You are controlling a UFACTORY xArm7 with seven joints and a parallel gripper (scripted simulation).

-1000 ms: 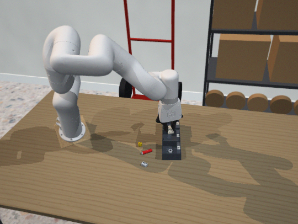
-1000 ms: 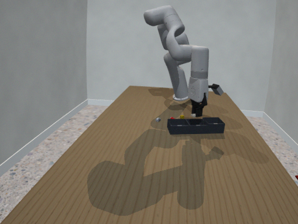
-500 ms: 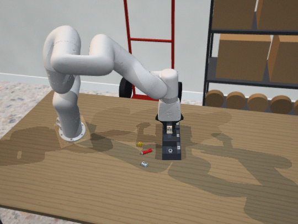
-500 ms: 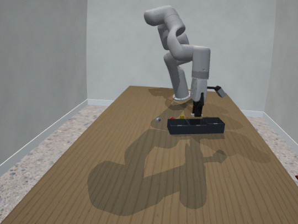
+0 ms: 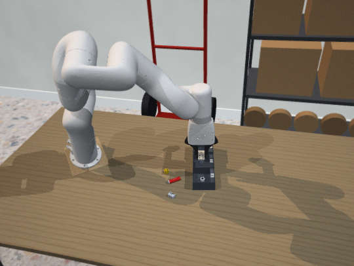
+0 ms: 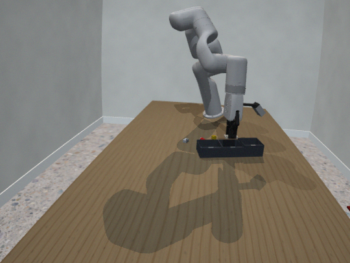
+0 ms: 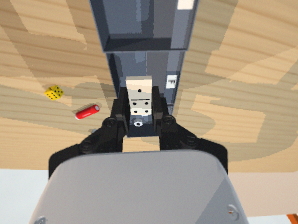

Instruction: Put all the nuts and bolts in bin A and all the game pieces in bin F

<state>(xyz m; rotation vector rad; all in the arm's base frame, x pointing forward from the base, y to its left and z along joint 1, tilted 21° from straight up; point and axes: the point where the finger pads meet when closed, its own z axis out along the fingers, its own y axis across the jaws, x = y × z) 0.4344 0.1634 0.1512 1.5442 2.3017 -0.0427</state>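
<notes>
The pincer (image 5: 201, 156) (image 6: 231, 137) (image 7: 140, 96) is partly closed, gripping a cream domino (image 5: 201, 154) (image 7: 139, 90) above the dark bins (image 5: 204, 186) (image 6: 231, 151) (image 7: 147, 44). A metal nut (image 5: 202, 179) (image 7: 138, 123) sits in an end bin. Beside the bins, a yellow die (image 5: 166, 171) (image 6: 214, 137) (image 7: 54, 92) and red cylinder (image 5: 174, 180) (image 6: 202, 138) (image 7: 87, 111) lie on the table (image 5: 98, 213) (image 6: 129, 181) (image 7: 245, 30).

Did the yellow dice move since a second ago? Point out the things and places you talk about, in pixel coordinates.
No, the yellow die (image 5: 166, 171) (image 6: 214, 137) (image 7: 54, 92) hasn't moved any way: in the top view it sits just as far from the robot's round base (image 5: 77, 163) (image 6: 206, 114) as before.
</notes>
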